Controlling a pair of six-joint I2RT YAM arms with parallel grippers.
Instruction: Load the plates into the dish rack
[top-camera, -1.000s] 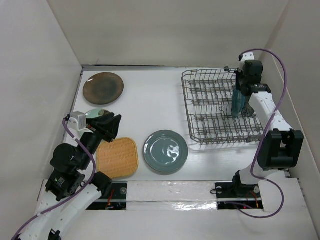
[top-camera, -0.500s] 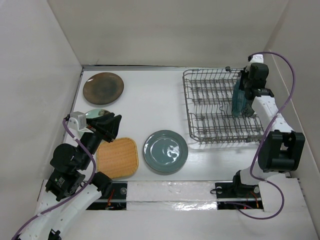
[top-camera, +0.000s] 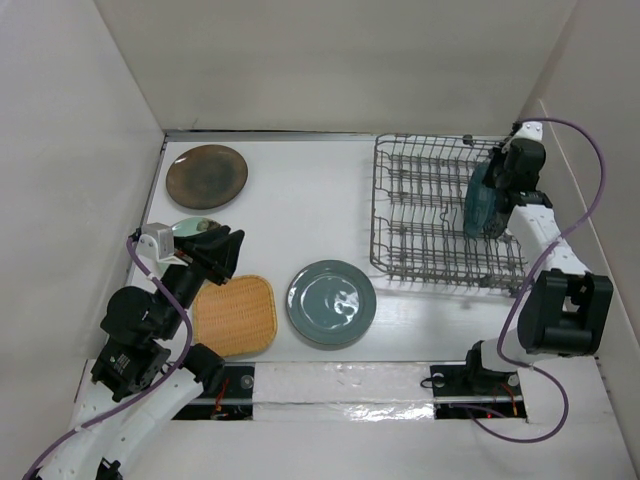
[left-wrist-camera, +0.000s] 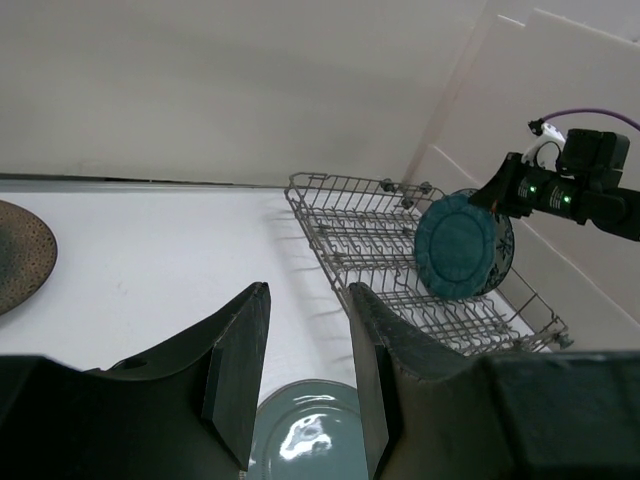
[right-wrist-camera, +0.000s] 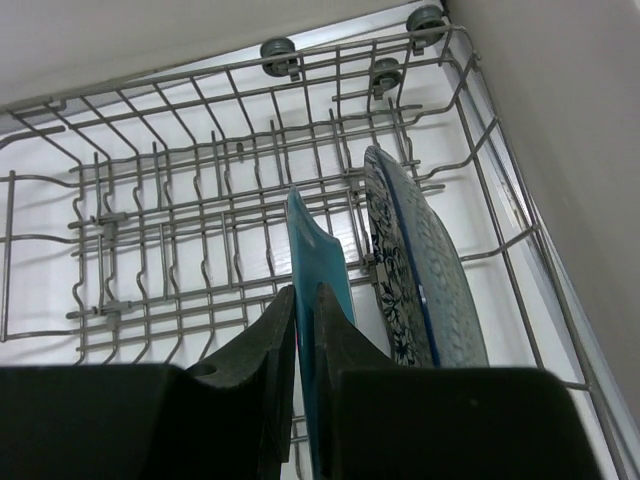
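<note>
The dish rack (top-camera: 400, 200) stands at the back right. In it a teal plate (top-camera: 482, 205) is upright on edge, with my right gripper (top-camera: 498, 182) shut on its rim. The right wrist view shows the right gripper (right-wrist-camera: 305, 295) pinching the teal plate (right-wrist-camera: 318, 250), and a white, blue-patterned plate (right-wrist-camera: 415, 270) upright in the slot beside it. My left gripper (top-camera: 222, 252) hovers open at the left, holding nothing. Between its fingers, the left gripper (left-wrist-camera: 307, 290) frames the grey-blue plate (left-wrist-camera: 305, 440) lying flat below.
A dark brown plate (top-camera: 206, 177) lies at the back left. A tan woven plate (top-camera: 235, 315) and the grey-blue plate (top-camera: 331, 303) lie near the front. The right wall runs close beside the rack (right-wrist-camera: 180, 200).
My right gripper has carried the teal plate to the right, toward the wall, and the rack has shifted slightly with it. The left arm has stayed still.
</note>
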